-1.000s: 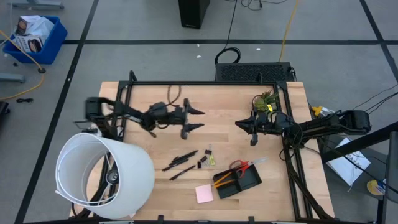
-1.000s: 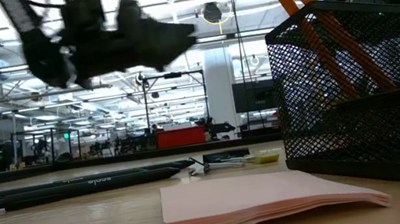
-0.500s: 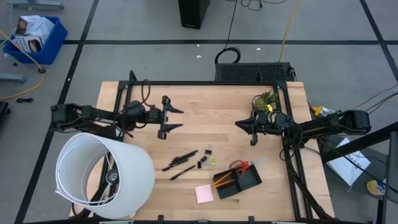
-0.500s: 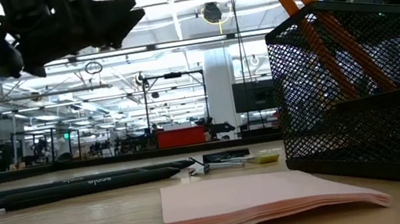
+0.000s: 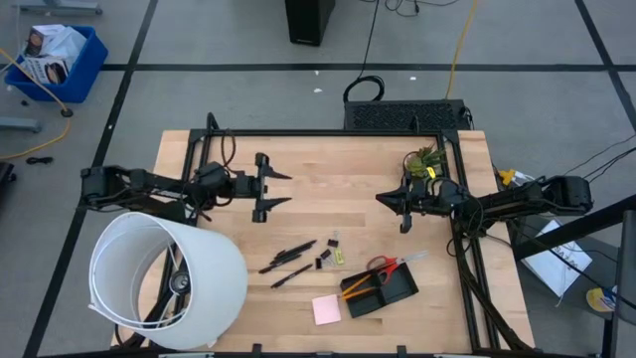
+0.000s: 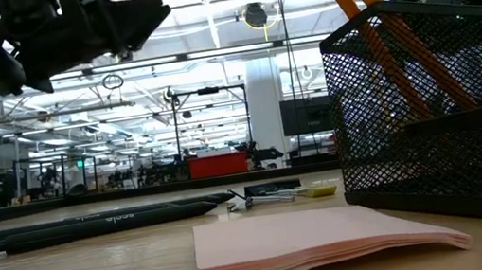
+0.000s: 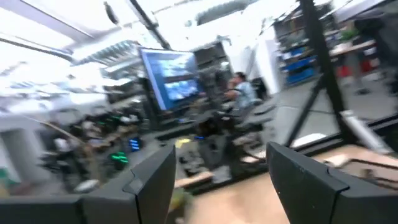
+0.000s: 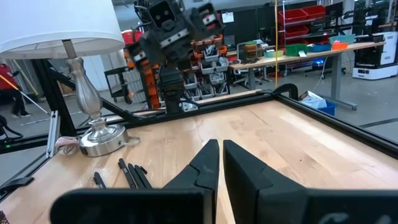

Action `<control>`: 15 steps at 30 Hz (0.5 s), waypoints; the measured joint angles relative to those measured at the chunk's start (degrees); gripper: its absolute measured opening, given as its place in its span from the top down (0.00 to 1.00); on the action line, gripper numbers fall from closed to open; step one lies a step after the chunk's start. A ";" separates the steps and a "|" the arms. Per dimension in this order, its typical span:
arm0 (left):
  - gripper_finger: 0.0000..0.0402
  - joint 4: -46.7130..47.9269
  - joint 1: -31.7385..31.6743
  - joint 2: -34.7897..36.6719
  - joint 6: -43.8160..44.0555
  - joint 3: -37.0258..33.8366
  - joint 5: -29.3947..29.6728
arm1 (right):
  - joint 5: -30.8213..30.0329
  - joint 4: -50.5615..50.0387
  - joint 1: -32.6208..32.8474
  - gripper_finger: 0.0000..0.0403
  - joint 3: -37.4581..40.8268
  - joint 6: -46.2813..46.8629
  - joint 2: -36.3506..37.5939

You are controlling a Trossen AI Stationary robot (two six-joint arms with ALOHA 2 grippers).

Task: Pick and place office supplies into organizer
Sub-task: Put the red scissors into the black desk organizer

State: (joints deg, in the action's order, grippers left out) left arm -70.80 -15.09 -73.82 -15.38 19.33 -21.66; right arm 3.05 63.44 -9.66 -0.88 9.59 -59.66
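Observation:
The black organizer (image 5: 386, 289) sits near the table's near edge; in the low view it is a mesh basket (image 6: 441, 124). Red-handled scissors (image 5: 383, 265) and two orange pencils (image 5: 358, 283) lie in it, leaning on its rim. The pink pad (image 5: 326, 310) lies flat to its left. Black pens (image 5: 288, 257) and small clips (image 5: 333, 244) lie on the wood. My left gripper (image 5: 276, 190) hovers open above the table's far left part. My right gripper (image 5: 391, 204) hangs shut over the far right part, holding nothing.
A large white lampshade (image 5: 164, 278) covers the near left corner; its metal base (image 8: 102, 140) stands on the wood. A potted plant (image 5: 422, 159) is at the far right. A black frame (image 5: 328, 134) runs along the table's edges. Bare wood lies between the two grippers.
My left gripper has drawn back toward the table's left edge and risen, staying open; most of that came in the first half second. The right arm and the supplies have kept still.

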 joint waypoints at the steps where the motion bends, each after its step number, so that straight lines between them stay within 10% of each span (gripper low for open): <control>1: 0.37 -0.06 -0.01 0.03 -0.82 0.00 1.11 | 0.00 0.05 0.00 0.96 0.00 0.00 0.00; 15: 0.37 0.86 1.48 0.00 35.87 0.00 -1.08 | 0.02 0.11 0.01 0.96 0.02 0.02 -0.02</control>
State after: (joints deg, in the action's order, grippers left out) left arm -69.94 -13.61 -73.82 20.49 19.33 -22.74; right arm 3.07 63.55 -9.65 -0.86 9.61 -59.68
